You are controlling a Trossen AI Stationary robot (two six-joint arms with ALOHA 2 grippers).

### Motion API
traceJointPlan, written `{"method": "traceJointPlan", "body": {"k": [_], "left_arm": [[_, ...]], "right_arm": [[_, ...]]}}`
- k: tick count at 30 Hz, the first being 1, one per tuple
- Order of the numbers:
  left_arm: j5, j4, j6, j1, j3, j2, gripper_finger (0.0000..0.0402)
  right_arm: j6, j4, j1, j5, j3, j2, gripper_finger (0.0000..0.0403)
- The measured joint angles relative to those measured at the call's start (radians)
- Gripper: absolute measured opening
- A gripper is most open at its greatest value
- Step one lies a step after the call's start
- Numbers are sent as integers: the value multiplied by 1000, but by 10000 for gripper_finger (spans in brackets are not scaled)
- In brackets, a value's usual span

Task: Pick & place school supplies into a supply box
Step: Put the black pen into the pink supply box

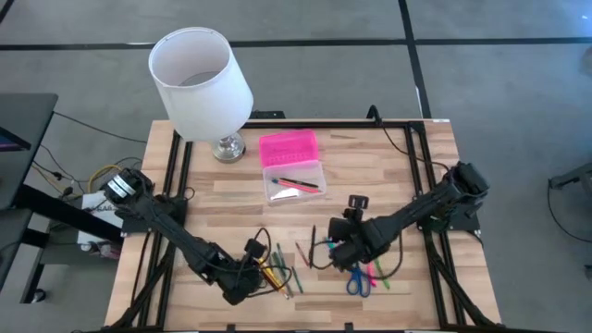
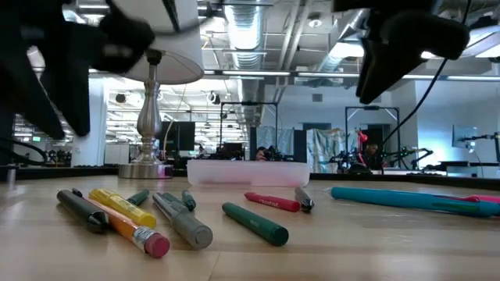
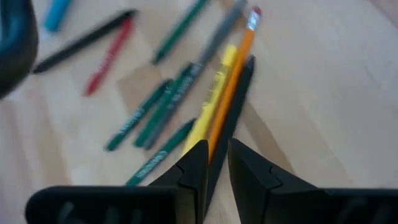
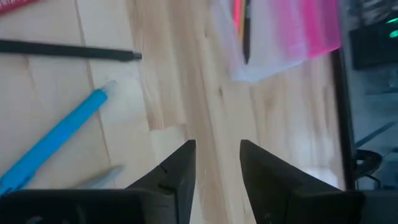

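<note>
we see a pale wooden table (image 1: 388,166) in an open workshop with ceiling lights. the left pincer (image 3: 214,165) hangs with fingers slightly apart over an orange pencil (image 3: 233,87) and yellow pen (image 3: 211,99). the right pincer (image 4: 217,162) is apart and empty, with the supply box (image 1: 292,166) ahead of it and the scissors (image 1: 359,280) just behind.

High view: straight down, far, whole light wooden desk (image 1: 388,176) visible. Low view: desk-top level, facing room, close on orange pencil with pink eraser (image 2: 134,234). Left wrist view: close above same pencil (image 3: 233,81). Right wrist view: close over desk, facing clear plastic case with pink lid (image 4: 292,37); case shared with high view (image 1: 292,166).
</note>
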Motion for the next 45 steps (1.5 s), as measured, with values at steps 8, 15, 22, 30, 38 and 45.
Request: {"method": "traceJointPlan", "body": {"k": [8, 15, 22, 30, 38, 45], "left_arm": [[69, 8, 32, 59, -2, 65, 56], [143, 12, 54, 80, -2, 65, 56], [193, 39, 64, 84, -2, 65, 56], [195, 40, 64, 86, -2, 66, 56], [247, 62, 62, 102, -5, 67, 56], [256, 113, 43, 103, -39, 67, 56]], "right_arm": [[121, 3, 79, 48, -73, -73, 118], [247, 13, 161, 96, -154, -156, 118], [398, 31, 255, 175, -249, -215, 118], [568, 36, 336, 201, -335, -224, 118], [668, 39, 393, 245, -364, -224, 118], [679, 76, 438, 307, -364, -224, 118]]}}
